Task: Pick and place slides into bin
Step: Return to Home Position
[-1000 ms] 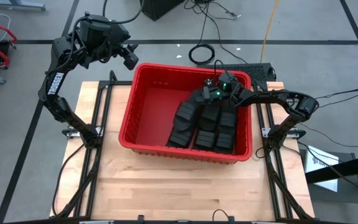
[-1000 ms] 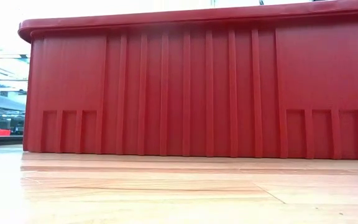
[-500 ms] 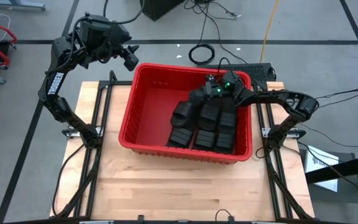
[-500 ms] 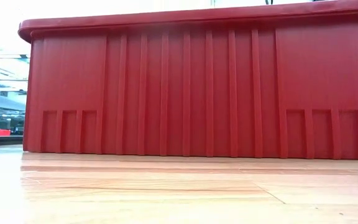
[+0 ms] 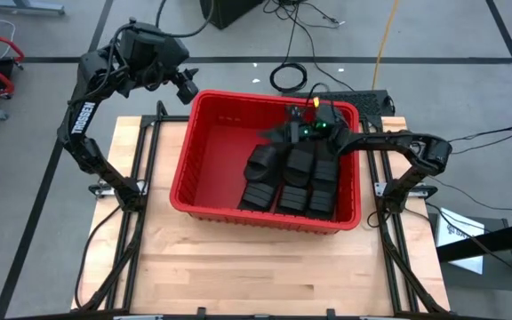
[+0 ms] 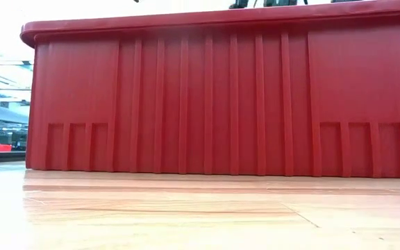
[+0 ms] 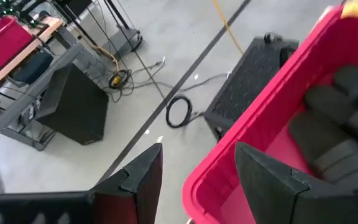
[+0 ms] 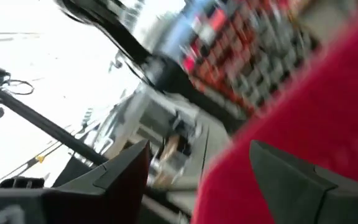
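Note:
The red bin stands on the wooden table, and its near wall fills the low view. Several black slides lie side by side on the right part of its floor; the left wrist view shows them too. My right gripper hangs open over the slides' far ends, inside the bin's far right part, with nothing between its fingers. My left gripper is raised beyond the bin's far left corner, open and empty.
The bin's left half has bare floor. Bare wood lies between the bin and the table's near edge. Beyond the far edge are a black mat, a cable coil and a dark box on the floor.
My right gripper has risen off the slides and drawn back toward the bin's far wall, tipping its fingers upward; part of that arm now shows above the bin's rim in the low view. The slides lie still in the bin.

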`<state>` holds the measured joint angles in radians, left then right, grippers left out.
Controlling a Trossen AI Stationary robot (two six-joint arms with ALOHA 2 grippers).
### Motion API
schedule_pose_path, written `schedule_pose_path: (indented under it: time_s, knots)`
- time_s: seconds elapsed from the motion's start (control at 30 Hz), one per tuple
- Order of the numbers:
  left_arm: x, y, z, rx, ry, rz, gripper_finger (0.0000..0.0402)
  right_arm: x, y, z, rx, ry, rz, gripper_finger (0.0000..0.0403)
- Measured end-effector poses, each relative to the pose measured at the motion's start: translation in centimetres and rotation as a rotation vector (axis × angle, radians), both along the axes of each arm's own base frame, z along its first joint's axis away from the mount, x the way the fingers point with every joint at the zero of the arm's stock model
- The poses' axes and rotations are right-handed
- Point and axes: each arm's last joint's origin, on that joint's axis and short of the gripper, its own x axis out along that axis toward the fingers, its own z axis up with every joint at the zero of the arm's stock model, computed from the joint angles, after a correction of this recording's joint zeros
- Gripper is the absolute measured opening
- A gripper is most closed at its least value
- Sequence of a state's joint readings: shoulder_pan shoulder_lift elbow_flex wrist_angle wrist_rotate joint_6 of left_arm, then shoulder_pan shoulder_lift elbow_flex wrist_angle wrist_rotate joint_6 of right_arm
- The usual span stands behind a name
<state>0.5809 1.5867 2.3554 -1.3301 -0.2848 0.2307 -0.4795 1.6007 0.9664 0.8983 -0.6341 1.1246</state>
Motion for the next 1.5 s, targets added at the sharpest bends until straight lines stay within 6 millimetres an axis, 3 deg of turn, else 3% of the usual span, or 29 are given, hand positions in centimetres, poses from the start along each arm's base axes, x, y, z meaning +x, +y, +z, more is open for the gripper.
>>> schedule_pose_path:
  time_s: [0.3, 0.53, 0.73, 1.07, 1.23, 1.5]
  knots:
    - [-0.4, -0.2, 0.5, 0.007, -0.029, -0.153, 0.0198, 1.4, -0.5, 10.0, -0.333, -0.324, -0.175, 0.0265]
    - [-1.4, -1.1, 1.4, 0.037, -0.076, -0.238, 0.0198, 2.1, 0.3, 15.4, -0.499, -0.323, -0.236, 0.0265]
    - [-2.9, -2.2, 3.1, 0.064, -0.227, -0.308, 0.0198, 2.8, 2.0, 17.8, -0.594, -0.285, -0.313, 0.0265]
    - [-5.3, -4.5, 4.9, 0.033, -0.413, -0.423, 0.0198, 3.0, 6.0, 19.0, -0.637, -0.304, -0.367, 0.0265]
    - [-6.9, -5.7, 5.5, -0.006, -0.491, -0.404, 0.0198, 2.1, 8.3, 19.8, -0.637, -0.295, -0.342, 0.0265]
    - [-8.5, -7.3, 6.4, -0.107, -0.632, -0.5, 0.0198, -1.3, 11.6, 22.5, -0.643, -0.357, -0.304, 0.0265]
